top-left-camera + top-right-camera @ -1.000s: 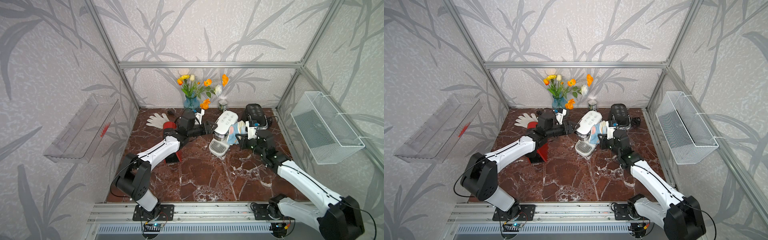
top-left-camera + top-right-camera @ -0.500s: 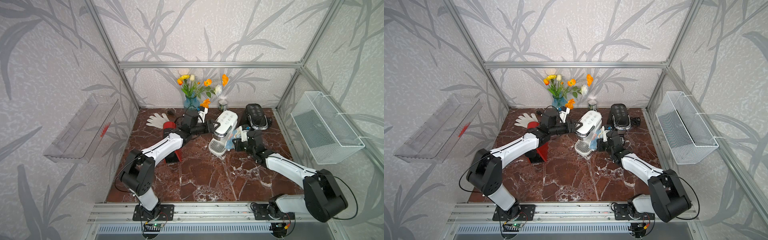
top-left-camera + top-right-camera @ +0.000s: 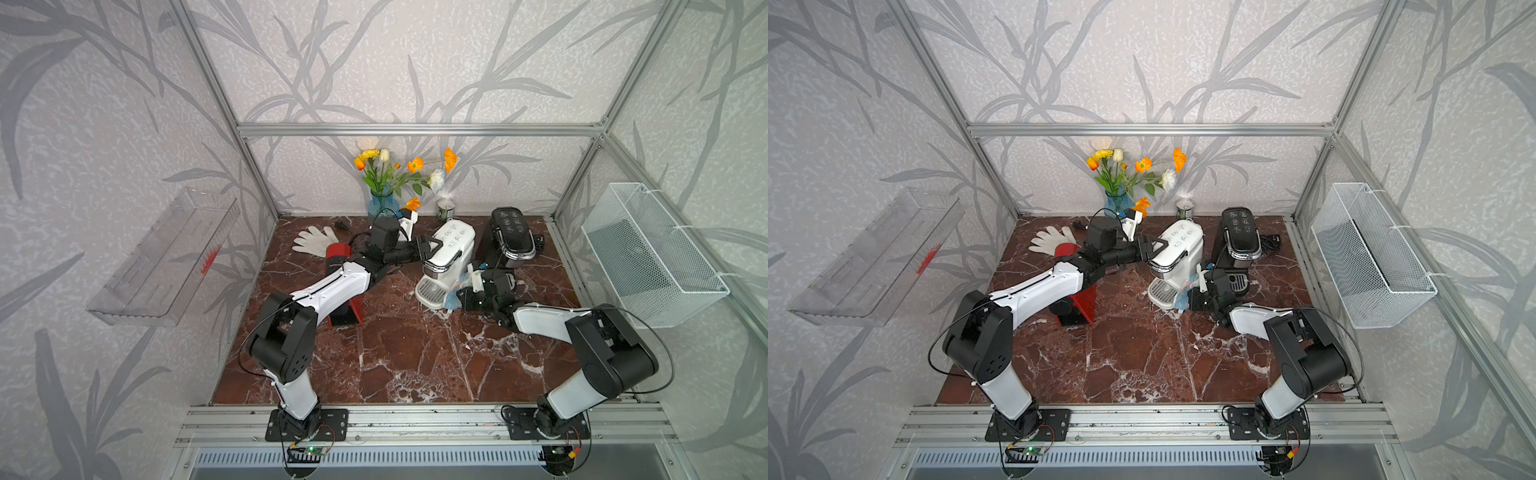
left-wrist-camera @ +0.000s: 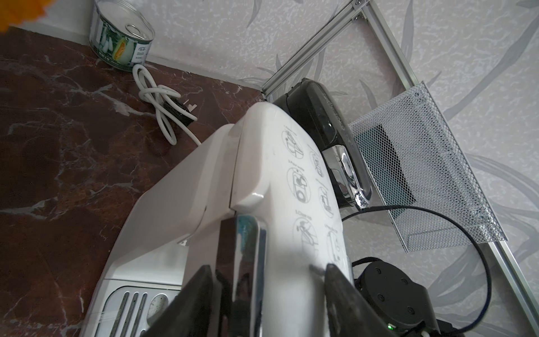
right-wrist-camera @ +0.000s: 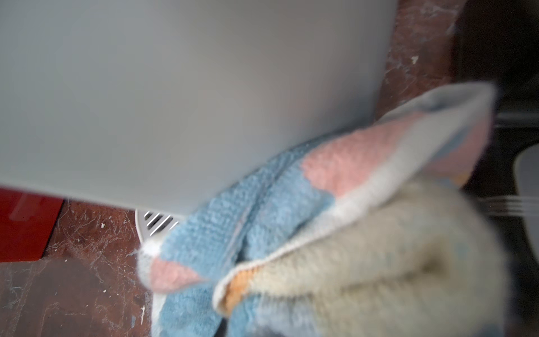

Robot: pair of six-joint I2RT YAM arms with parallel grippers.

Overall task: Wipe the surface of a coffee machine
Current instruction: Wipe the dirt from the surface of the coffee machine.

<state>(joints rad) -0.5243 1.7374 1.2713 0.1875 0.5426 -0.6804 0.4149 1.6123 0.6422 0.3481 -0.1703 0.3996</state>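
The white coffee machine [image 3: 451, 245] [image 3: 1179, 245] stands at the middle back of the marble table. My left gripper [image 3: 428, 248] [image 3: 1151, 250] is shut on its front head, with one finger on each side in the left wrist view [image 4: 268, 271]. My right gripper [image 3: 468, 297] [image 3: 1198, 300] is low at the machine's right side, near the base, and shut on a blue, pink and cream cloth [image 3: 454, 298] [image 3: 1182, 299]. The cloth [image 5: 320, 218] is pressed against the machine's grey-white wall [image 5: 175, 102] and hides the right jaws.
A black coffee machine [image 3: 512, 232] stands just right of the white one. Behind are a flower vase [image 3: 382, 204], a can [image 4: 122, 35] and a coiled white cable [image 4: 163, 108]. A white glove [image 3: 313, 241] and red stand [image 3: 347, 309] lie left. A wire basket [image 3: 648, 253] hangs right.
My right gripper has carried the cloth down the machine's right side, from near the top to the base, with the arm folding low. The left gripper has kept its hold.
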